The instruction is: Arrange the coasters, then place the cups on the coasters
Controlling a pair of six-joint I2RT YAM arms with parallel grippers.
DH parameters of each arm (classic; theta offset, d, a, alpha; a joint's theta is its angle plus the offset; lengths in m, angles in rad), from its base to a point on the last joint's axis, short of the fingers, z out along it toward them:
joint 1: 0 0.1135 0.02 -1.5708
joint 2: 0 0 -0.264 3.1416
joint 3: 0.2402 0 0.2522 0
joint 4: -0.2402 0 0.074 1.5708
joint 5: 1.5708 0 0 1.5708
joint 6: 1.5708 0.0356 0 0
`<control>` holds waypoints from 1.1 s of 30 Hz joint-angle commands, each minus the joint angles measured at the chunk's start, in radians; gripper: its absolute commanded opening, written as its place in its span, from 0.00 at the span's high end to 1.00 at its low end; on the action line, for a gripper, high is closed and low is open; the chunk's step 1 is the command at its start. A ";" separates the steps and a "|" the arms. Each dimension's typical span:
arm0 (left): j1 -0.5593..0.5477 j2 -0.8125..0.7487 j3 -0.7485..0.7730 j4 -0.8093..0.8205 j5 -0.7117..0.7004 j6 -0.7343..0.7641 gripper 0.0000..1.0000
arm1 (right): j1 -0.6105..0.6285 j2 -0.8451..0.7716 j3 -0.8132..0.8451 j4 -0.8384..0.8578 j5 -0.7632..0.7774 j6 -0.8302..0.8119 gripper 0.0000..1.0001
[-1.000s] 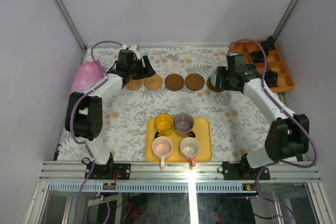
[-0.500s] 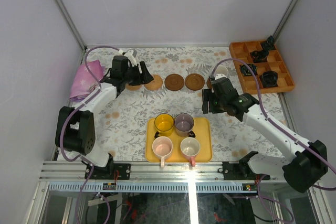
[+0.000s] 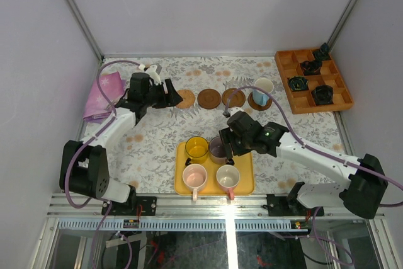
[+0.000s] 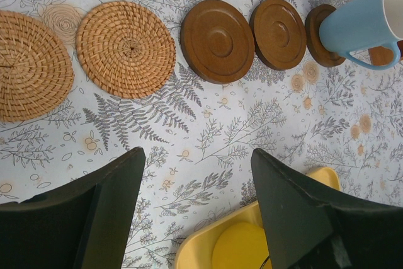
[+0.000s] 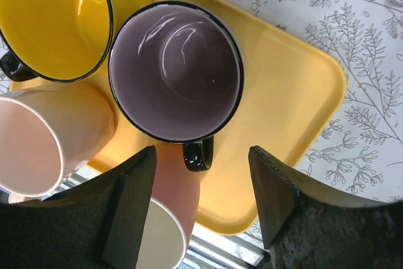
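Five coasters lie in a row at the back: two tan woven ones and three dark brown ones. The light blue cup stands on the rightmost brown coaster. The yellow cup, the purple-grey cup and two pink cups sit in the yellow tray. My left gripper hangs open over the tan coasters and holds nothing. My right gripper is open over the purple-grey cup, with the cup's black handle between the fingers and untouched.
An orange compartment tray with black parts stands at the back right. A pink cloth lies at the left edge. Flowered tablecloth shows between the coaster row and the yellow tray.
My right arm has swung from the blue cup at the back right down to the yellow tray, over the purple-grey cup. The left gripper has shifted slightly toward the front.
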 commanded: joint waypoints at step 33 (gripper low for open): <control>0.002 -0.023 -0.009 0.006 -0.013 0.022 0.31 | 0.069 0.203 -0.023 0.047 -0.008 -0.008 0.99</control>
